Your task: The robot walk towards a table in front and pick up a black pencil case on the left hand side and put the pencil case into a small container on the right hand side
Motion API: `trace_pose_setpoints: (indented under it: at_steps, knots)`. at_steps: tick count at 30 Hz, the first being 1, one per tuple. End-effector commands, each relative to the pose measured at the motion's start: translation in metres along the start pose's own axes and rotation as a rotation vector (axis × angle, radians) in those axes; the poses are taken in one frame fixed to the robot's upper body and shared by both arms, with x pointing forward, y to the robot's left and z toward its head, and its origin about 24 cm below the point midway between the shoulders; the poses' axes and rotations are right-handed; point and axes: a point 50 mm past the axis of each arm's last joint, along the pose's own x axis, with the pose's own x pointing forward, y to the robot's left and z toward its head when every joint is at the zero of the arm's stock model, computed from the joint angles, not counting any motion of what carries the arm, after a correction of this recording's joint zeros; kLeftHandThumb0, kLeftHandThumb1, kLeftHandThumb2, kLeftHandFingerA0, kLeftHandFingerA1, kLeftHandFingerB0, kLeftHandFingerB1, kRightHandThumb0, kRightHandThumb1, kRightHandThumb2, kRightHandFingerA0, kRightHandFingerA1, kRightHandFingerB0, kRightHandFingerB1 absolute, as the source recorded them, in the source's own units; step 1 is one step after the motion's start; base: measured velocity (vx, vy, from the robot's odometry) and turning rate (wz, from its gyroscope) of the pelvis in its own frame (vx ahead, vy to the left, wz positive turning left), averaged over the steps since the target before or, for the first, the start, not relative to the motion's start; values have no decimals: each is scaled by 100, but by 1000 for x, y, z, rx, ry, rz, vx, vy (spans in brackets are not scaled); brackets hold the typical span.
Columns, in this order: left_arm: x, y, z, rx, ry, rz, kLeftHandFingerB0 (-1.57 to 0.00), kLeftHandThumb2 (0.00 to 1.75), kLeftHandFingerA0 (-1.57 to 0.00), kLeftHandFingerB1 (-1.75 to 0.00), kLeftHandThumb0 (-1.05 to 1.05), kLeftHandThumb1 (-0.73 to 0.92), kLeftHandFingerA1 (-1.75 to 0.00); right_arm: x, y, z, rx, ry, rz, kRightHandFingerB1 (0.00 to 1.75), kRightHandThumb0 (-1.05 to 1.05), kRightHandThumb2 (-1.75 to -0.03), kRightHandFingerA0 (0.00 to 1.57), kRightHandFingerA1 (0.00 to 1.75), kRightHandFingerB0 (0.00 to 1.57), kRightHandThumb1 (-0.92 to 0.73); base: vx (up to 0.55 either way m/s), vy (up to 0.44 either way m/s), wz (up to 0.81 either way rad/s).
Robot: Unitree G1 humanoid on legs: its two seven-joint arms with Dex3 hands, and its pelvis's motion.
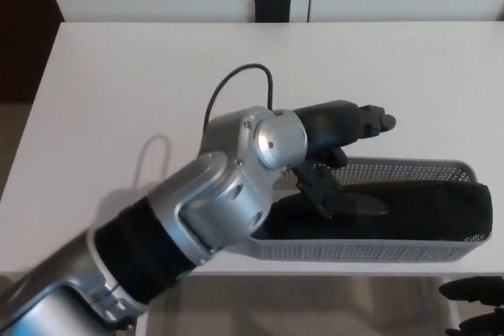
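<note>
Left arm: a silver and black forearm [157, 234] comes in from the near left corner and reaches right across the table's near edge, its round silver wrist joint over the left end of the container.
Cable: a thin black cable [236, 84] loops up from the wrist, arching over the bare tabletop.
Table: a white table [118, 76] fills most of the view, bare on its left side and far side.
Left hand: the left hand [335, 151] is black and stretched out to the right above the container's left half; its fingers [370, 120] are spread and released, holding nothing, with the thumb pointing down toward the case.
Dark block: a small black object [272, 4] sits against the white wall just past the table's far edge.
Pencil case: the black pencil case [425, 210] lies lengthwise inside the container, filling it from near the wrist to the right end.
Container: a grey perforated container [409, 169] stands on the right side at the table's near edge.
Right hand: only dark fingertips of the right hand [472, 308] show at the near right corner, below the table edge; I cannot tell its state.
</note>
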Motion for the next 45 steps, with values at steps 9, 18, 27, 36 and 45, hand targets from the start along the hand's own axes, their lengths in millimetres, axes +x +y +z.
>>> trace_pose_setpoints:
  at_steps: [9, 18, 27, 36, 45]
  knots:
    - [-24, 24, 2, 46, -28, 51, 0, 59, 0, 0, -92, 63, 0, 2, -5, 2, -21, 3, -6, 42, -33, -54, 67, 45, 63, -52, 0, 0, 0]
    - [-146, 98, 53, 89, -424, 394, 0, 88, 0, -5, -82, 46, -2, 4, -8, 2, -15, 8, -1, 42, -32, -54, 68, 45, 64, -52, 0, 0, 1]
    - [-251, 26, -23, -55, -508, 434, -8, 67, -7, -21, -50, 35, -33, -17, 12, -27, -29, 85, 42, 42, -34, -55, 69, 46, 63, -52, 0, 0, 0]
    - [-304, -100, -103, -576, -192, 152, -5, 81, -6, -50, -27, 20, -51, -23, 20, -42, 10, 124, 57, 43, -29, -55, 61, 44, 61, -52, 0, 0, 0]
    - [-357, -181, -141, -825, 93, -97, -20, 68, -28, -38, -59, 37, -46, -36, 26, -62, 26, 184, 48, 42, -29, -56, 59, 42, 58, -54, 0, 0, 0]
